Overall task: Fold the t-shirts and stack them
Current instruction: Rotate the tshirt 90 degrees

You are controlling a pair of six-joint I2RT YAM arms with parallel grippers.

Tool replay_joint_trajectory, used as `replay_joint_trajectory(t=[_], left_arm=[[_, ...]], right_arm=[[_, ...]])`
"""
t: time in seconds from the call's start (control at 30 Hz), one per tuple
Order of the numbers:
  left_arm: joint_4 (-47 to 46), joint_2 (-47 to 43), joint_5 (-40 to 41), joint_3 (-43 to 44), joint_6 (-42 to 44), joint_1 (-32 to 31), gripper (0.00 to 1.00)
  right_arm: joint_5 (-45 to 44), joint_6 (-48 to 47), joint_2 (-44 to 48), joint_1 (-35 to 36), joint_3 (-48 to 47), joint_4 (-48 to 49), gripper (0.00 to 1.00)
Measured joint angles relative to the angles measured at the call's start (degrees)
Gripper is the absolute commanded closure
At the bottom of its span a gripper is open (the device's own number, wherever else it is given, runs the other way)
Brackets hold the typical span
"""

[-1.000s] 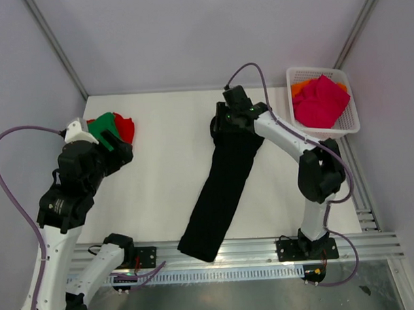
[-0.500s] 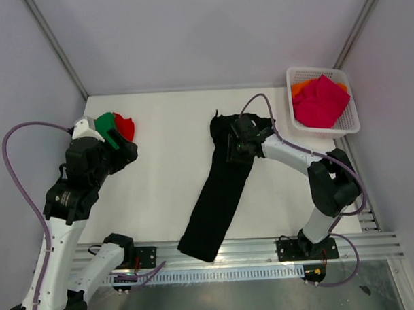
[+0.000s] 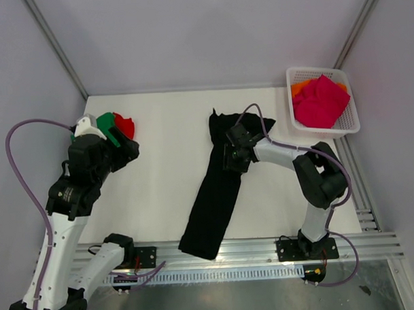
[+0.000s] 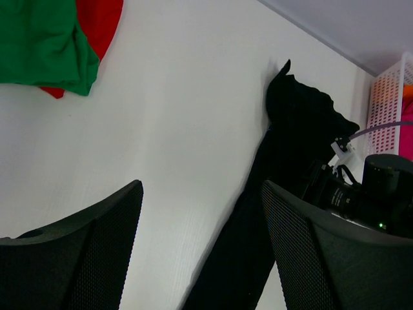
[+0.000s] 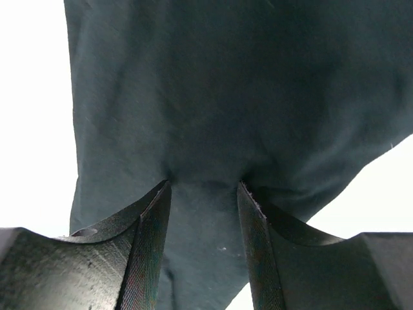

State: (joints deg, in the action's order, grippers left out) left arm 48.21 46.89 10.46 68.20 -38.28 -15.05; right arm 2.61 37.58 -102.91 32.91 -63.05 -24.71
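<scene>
Top external: right gripper point(image 3: 230, 157) has sunk onto the black shirt point(image 3: 210, 213), jaws apart; left gripper point(image 3: 125, 148) gapes, barely moved.

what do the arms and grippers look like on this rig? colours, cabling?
Both the left arm and right arm have white links with black joint housings. A lilac cable loops along each. Left gripper fingers are black with a mesh texture; right gripper fingers are matte dark. A green light shows on the right wrist.
</scene>
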Motion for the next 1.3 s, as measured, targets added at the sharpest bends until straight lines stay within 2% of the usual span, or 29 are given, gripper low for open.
replay_joint_trajectory(t=[0.1,0.47,0.7,0.83,0.97,1.1,1.3], left_arm=[[-0.07,0.37,0.02,0.0,0.11,0.0,0.23],[-0.37,1.6,1.53,1.25,1.57,0.0,0.22],[-0.35,1.62,2.43,1.31,1.79,0.0,0.21],[-0.42,1.75,2.47,1.31,1.79,0.0,0.2],[-1.07,2.54,2.34,1.29,1.79,0.0,0.2],[-2.12,3.52,1.51,1.07,1.66,0.0,0.2],[-2.99,3.98,0.76,-0.55,1.29,0.0,0.2]], right_arm=[[1.09,-0.63,-3.89,0.04,-5.03,-0.85,0.5],[7.89,-7.23,-23.02,0.04,-33.38,-6.6,0.5],[11.63,-9.35,-29.94,0.61,-45.35,-10.03,0.5],[11.78,-10.56,-29.92,2.01,-45.31,-10.27,0.5],[10.49,-11.39,-26.49,3.02,-39.47,-8.15,0.5],[8.0,-12.0,-17.84,3.32,-32.92,-7.65,0.5],[3.37,-10.29,-3.39,2.21,-30.49,-3.45,0.49]])
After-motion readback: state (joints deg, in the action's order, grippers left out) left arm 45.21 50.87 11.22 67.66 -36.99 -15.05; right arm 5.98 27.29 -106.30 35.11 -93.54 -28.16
